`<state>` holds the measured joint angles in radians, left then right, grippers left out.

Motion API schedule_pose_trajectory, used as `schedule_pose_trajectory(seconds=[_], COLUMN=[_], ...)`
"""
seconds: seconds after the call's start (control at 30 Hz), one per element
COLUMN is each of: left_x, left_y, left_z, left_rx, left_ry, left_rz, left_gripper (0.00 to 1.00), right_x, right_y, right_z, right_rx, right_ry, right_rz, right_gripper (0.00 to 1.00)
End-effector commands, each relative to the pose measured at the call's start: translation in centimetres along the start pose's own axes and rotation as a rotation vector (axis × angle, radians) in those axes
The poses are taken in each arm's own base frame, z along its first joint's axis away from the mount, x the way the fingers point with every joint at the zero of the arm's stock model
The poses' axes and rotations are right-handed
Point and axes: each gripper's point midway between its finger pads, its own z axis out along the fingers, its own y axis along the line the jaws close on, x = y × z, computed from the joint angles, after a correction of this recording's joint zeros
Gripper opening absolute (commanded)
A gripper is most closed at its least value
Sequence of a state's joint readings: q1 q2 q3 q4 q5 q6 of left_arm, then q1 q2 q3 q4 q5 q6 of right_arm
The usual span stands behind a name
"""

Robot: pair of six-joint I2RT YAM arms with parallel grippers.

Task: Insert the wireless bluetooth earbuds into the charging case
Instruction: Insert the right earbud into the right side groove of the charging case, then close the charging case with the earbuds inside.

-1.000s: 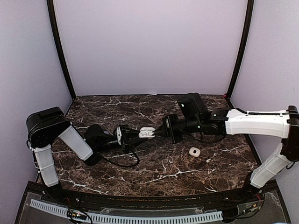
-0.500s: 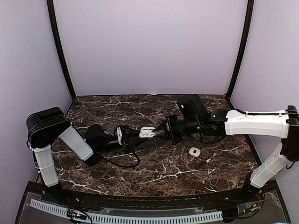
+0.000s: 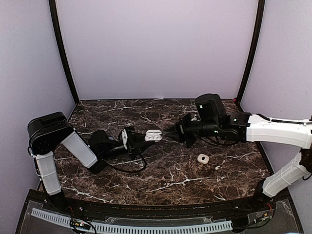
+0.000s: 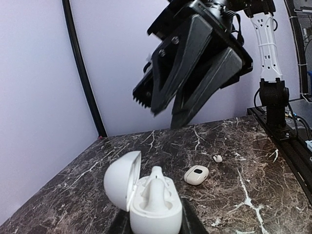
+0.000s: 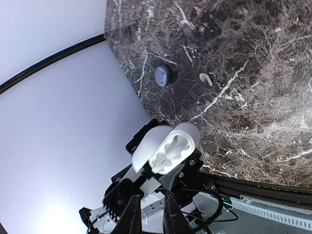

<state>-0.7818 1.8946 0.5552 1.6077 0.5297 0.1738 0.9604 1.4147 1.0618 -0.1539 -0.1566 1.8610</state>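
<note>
An open white charging case [image 4: 155,207] sits at the bottom, one earbud [image 4: 156,181] apparently seated inside; the right gripper [image 4: 165,116] hangs above it, jaws slightly parted.

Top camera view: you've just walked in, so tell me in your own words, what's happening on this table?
The left pincer is gripping an open white charging case, lid flipped back. The right pincer points at the case from close by without touching it, its fingers slightly apart with nothing visible between them. A small white piece and a tiny white bud lie loose on the marble table near the right arm.
</note>
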Motion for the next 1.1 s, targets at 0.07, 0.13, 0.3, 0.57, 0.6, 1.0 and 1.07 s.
schedule_pose_trajectory(seconds=[0.07, 0.13, 0.3, 0.57, 0.6, 1.0, 1.07], left_x=[-7.7, -7.5, -6.2, -1.0, -1.3, -4.2, -2.1], left_y=[1.9, 1.4, -1.3, -3.3, -2.8, 8.6, 11.0], left_z=[-0.2, -0.1, -0.1, 0.5, 0.5, -2.0, -3.8], left_rx=[-0.071, -0.041, 0.110, 0.254, 0.222, -0.391, -0.565], left_ry=[-0.238, -0.217, -0.114, 0.253, 0.258, 0.123, 0.202], left_rz=[0.024, 0.041, 0.165, 0.452, 0.458, -0.266, -0.432], left_gripper=[0.00, 0.00, 0.00, 0.00, 0.00, 0.00, 0.00], right_x=[-0.7, -0.8, -0.2, -0.5, -0.4, -2.4, -3.2], right_y=[3.9, 5.4, 6.9, 6.0, 5.6, 4.0, 4.1], right_z=[-5.6, -7.0, -8.6, -6.7, -6.0, -2.8, -2.6], right_rx=[-0.278, -0.349, -0.334, -0.152, -0.136, -0.103, -0.110], right_ry=[-0.128, -0.188, -0.319, -0.191, -0.150, -0.164, -0.192], right_rz=[-0.416, -0.640, -1.310, -1.718, -1.735, -1.768, -1.751], right_gripper=[0.16, 0.16, 0.22, 0.15, 0.13, 0.06, 0.06])
